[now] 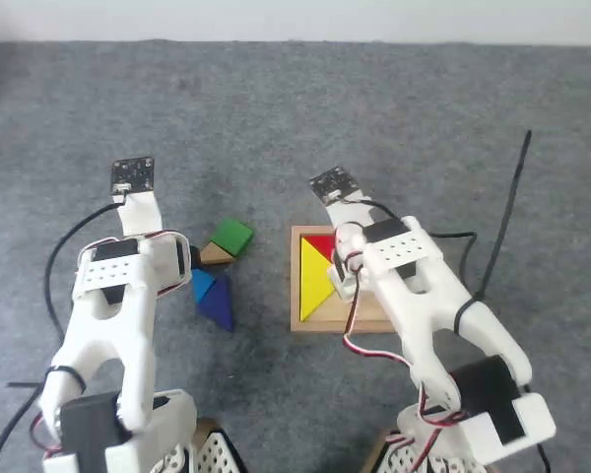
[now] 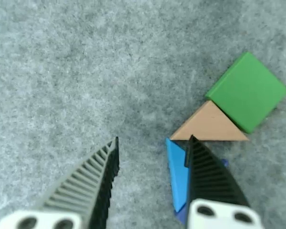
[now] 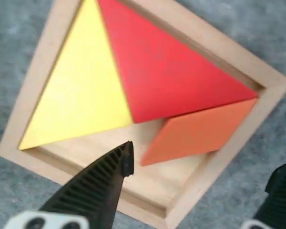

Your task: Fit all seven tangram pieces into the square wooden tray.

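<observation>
On the bench [image 1: 295, 118] the tray [image 1: 297, 296] lies right of centre. Inside it, one big triangle [image 3: 81, 90] lies along the left wall, a second big triangle [image 3: 167, 76] touches it along the far wall, and a parallelogram [image 3: 195, 131] lies against that second triangle's short edge. Left of the tray and apart from it, four loose pieces run in a row toward the arms: the square block [image 1: 231, 236] is farthest, a small triangle [image 1: 215, 254] touches its near corner, then come another triangle [image 1: 203, 284] and the last piece [image 1: 219, 307] touching it. The left claw [image 2: 152, 143] has one finger over that other triangle.
</observation>
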